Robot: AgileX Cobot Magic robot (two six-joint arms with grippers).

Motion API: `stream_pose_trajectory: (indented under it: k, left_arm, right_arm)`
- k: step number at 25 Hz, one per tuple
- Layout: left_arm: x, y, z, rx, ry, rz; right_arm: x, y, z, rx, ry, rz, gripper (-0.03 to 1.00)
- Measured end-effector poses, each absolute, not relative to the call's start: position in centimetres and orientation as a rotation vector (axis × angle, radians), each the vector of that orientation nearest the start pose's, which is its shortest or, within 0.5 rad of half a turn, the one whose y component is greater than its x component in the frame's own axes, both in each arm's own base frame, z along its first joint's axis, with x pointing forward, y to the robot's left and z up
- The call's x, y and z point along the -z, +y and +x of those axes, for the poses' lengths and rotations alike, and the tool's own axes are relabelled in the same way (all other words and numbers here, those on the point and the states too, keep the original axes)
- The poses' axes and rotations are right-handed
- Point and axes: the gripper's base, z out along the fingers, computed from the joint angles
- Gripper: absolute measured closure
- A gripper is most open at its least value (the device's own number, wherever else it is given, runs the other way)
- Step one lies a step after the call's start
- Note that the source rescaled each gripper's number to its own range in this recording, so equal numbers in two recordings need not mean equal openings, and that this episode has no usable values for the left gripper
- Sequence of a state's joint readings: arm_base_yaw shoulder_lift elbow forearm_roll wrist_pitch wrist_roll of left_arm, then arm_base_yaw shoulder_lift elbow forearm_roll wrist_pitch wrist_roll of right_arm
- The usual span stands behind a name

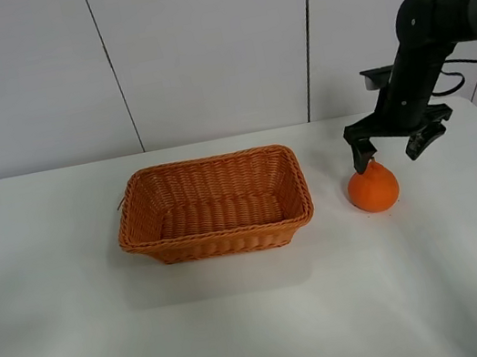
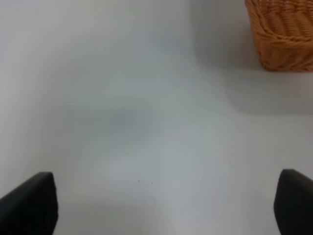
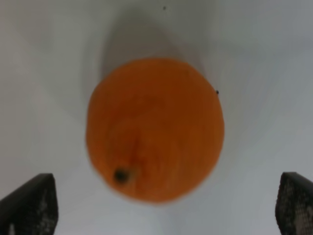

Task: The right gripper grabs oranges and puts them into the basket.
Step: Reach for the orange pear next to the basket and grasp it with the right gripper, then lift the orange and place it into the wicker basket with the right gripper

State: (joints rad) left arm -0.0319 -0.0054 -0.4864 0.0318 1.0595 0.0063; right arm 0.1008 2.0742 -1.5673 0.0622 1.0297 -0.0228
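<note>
On the desk [image 1: 246, 325], the basket [image 1: 213, 203] sits at centre; the orange [image 1: 373, 189] lies at its 3 o'clock (apart from it), the right claw [image 1: 390, 154] just above the fruit.

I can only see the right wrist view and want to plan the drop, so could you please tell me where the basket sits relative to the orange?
Observer: In the exterior high view the wicker basket stands on the table to the left of the orange, apart from it.
Operator: Thank you. Is there anything inside it?
Observer: No, its woven floor is bare.
Operator: And where is my claw relative to the fruit?
Observer: The right claw hangs open at the level of the orange's pointed top, with one finger close beside the neck. It is not yet down around the body.
</note>
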Motion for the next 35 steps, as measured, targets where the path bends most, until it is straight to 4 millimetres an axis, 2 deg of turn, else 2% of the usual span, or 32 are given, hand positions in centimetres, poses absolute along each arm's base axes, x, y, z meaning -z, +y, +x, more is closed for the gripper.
stream_pose_trajectory:
  k: [6,10,12,14,15,19,20,22,24,27,32,35]
  left_arm:
    - [-27.4,0.3,-0.4,-0.022,2.051,0.038]
    - [-27.4,0.3,-0.4,-0.022,2.051,0.038]
    - [-27.4,0.3,-0.4,-0.022,2.051,0.038]
    - [-27.4,0.3,-0.4,-0.022,2.051,0.038]
    - [-27.4,0.3,-0.4,-0.022,2.051,0.038]
    - [-27.4,0.3,-0.4,-0.022,2.051,0.038]
    - [-27.4,0.3,-0.4,-0.022,2.051,0.038]
    - [-27.4,0.3,-0.4,-0.022,2.051,0.038]
    - [-27.4,0.3,-0.4,-0.022,2.051,0.038]
    - [-27.4,0.3,-0.4,-0.022,2.051,0.038]
    - [-27.4,0.3,-0.4,-0.022,2.051,0.038]
    - [-27.4,0.3,-0.4,-0.022,2.051,0.038]
  right_arm:
    - [-13.7,4.8,42.6,-0.087,3.054,-0.137,-0.01]
    - [-12.3,4.9,42.8,-0.096,3.070,-0.128,-0.01]
    - [-12.0,4.9,42.8,-0.105,3.076,-0.122,0.03]
    - [-12.0,4.9,42.8,-0.109,3.075,-0.119,0.16]
    - [-12.0,4.9,42.8,-0.110,3.075,-0.118,0.27]
    - [-12.1,5.0,42.8,-0.113,3.074,-0.118,0.88]
    - [-12.3,5.0,42.8,-0.113,3.071,-0.119,0.97]
    - [-12.7,5.0,42.8,-0.111,3.064,-0.128,0.96]
    - [-13.6,4.9,42.7,-0.110,3.048,-0.148,0.96]
    - [-16.1,4.9,42.5,-0.105,3.013,-0.165,0.96]
    - [-23.2,4.9,42.7,-0.092,2.896,-0.187,0.96]
    - [-26.7,5.4,42.8,-0.091,2.854,-0.213,0.96]
